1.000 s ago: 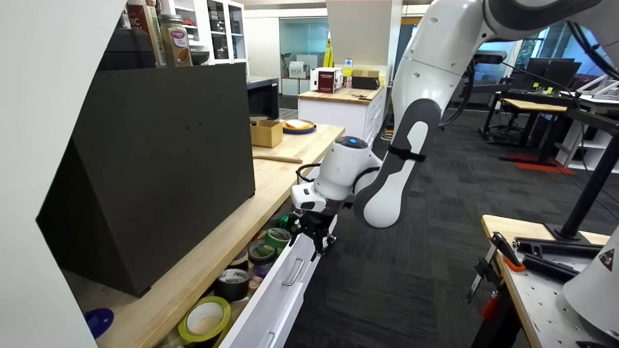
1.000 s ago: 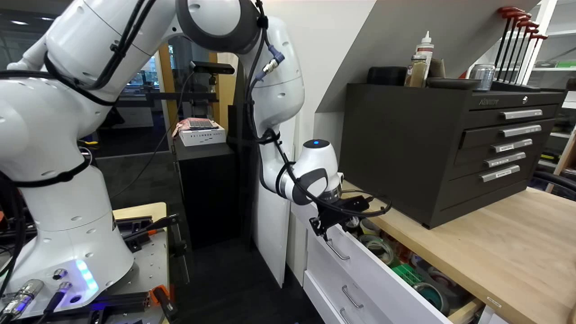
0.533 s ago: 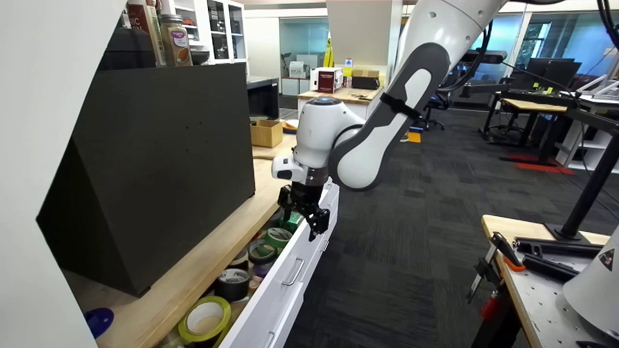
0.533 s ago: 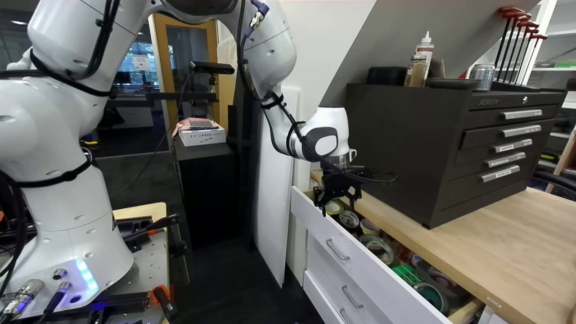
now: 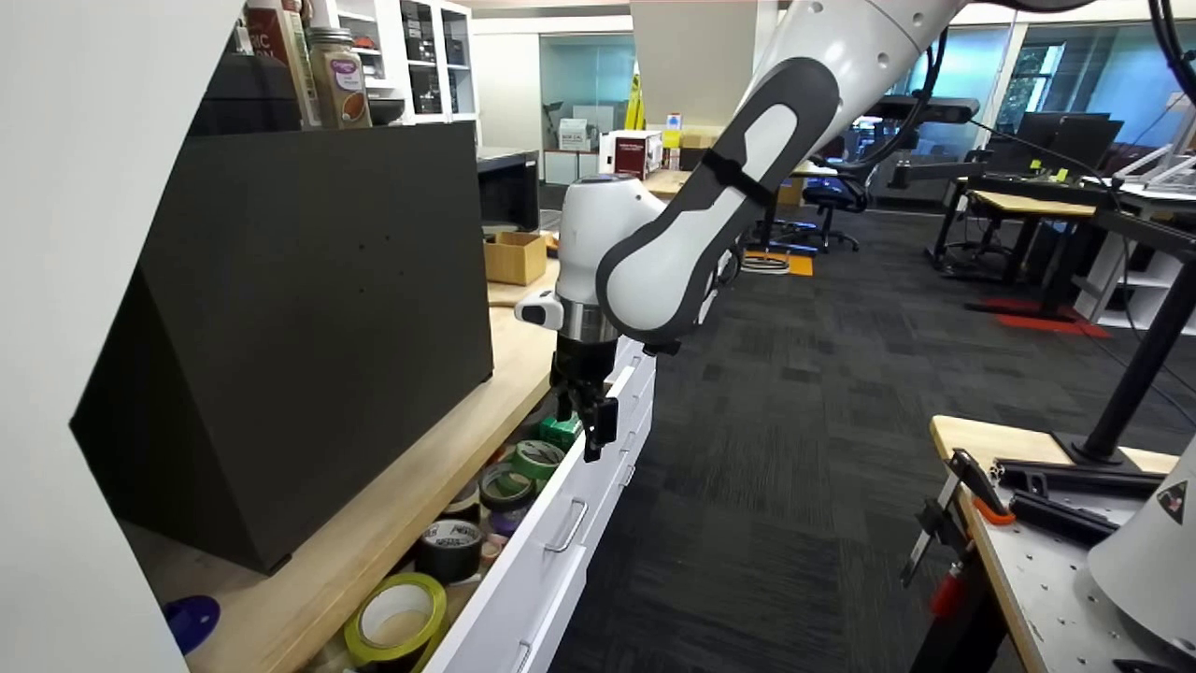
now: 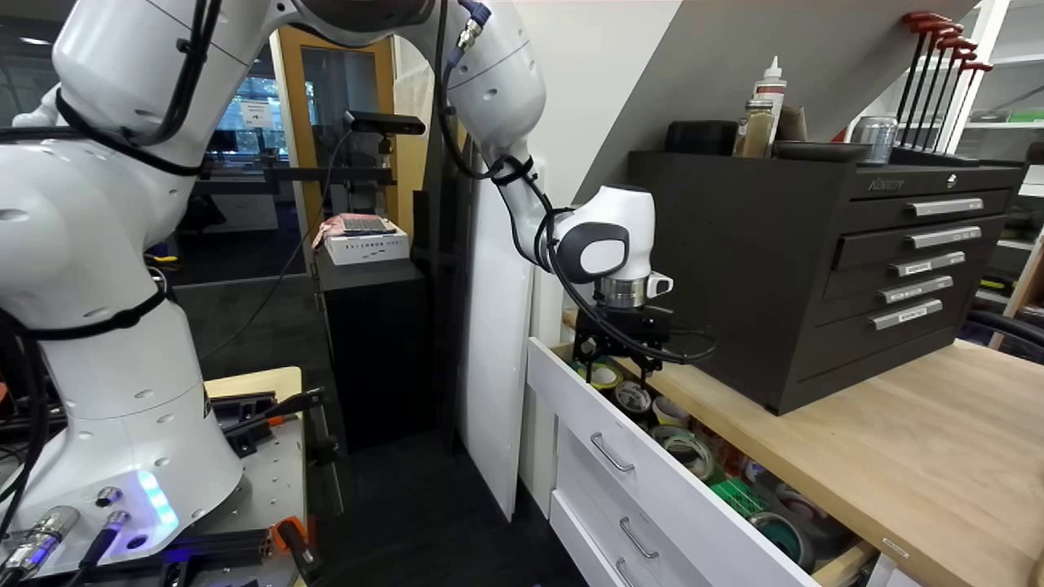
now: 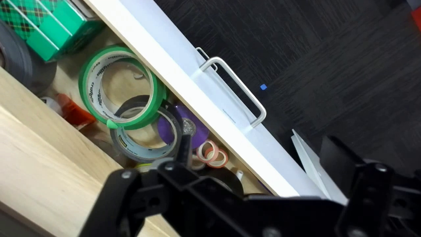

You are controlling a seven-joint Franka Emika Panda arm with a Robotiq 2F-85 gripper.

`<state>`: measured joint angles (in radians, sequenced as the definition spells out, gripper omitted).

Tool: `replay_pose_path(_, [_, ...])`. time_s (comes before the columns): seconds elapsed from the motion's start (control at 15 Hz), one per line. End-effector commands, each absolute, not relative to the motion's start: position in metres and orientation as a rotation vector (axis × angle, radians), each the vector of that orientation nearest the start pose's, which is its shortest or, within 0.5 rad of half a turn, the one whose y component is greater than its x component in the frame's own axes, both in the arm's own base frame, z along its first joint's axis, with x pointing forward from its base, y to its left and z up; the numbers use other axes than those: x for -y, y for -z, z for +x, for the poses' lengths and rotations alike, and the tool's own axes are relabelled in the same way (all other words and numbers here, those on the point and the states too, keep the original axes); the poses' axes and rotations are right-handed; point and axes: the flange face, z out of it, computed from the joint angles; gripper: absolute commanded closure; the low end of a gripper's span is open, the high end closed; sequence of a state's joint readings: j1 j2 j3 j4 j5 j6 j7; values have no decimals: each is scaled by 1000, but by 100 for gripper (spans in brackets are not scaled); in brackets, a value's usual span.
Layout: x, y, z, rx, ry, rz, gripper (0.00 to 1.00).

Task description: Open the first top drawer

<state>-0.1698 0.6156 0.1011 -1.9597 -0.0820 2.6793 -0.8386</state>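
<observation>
One top drawer [image 6: 669, 493] sitting partly open below the fingers [image 7: 340, 161], tape rolls [image 7: 93, 89] on show. Those fingers are spread wide with nothing gripped, but I'd call the opening far from done, with most of the way still to go.

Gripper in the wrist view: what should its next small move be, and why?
Probably a short move over and down into the drawer, behind its front, to push it further open. The first top drawer stands only partly open, its tape rolls showing, and the open gripper does not hold the handle. In the wrist view its fingers appear on either side of the drawer's front edge.
</observation>
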Motion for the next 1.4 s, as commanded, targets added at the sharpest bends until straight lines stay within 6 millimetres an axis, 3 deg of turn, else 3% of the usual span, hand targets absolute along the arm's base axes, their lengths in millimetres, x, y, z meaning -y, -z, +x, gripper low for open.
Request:
replay_pose_path(0.0, [44, -171, 630, 978, 170, -2982, 0])
replay_pose_path(0.47, [54, -173, 639, 657, 304, -3176, 0])
replay_pose_path(1.33, [63, -127, 669, 483, 275, -3220, 0])
